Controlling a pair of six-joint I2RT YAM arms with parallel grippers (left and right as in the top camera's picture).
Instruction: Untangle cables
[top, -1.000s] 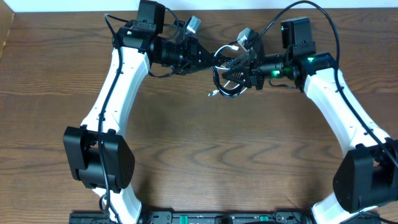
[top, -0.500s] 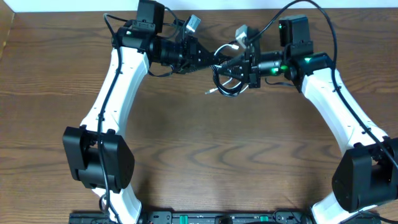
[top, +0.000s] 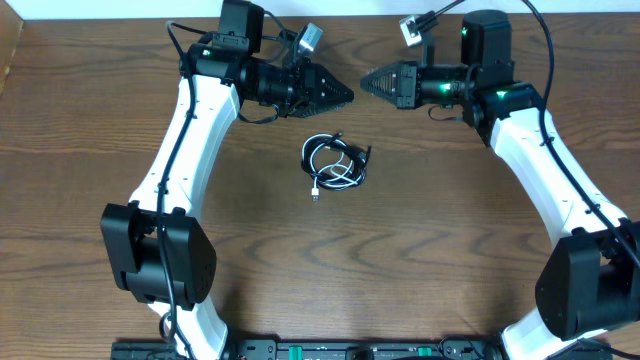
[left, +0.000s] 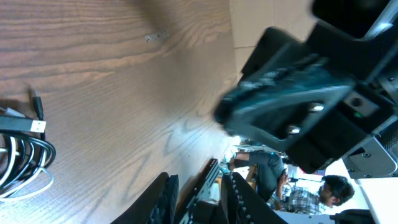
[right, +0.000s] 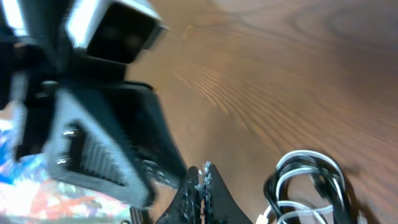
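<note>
No legible txt or labels.

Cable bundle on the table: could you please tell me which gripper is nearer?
Left, by a little: left gripper is just beyond the cables; right gripper is farther back and to the right.

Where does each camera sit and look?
Overhead: above the brown wooden table, looking down on left gripper, right gripper and tangled black and white cables.
Left wrist: behind left gripper, facing right gripper; own open fingers show.
Right wrist: behind right gripper, facing left gripper; own shut fingers show.
Shared: every view shows the cables.
</note>
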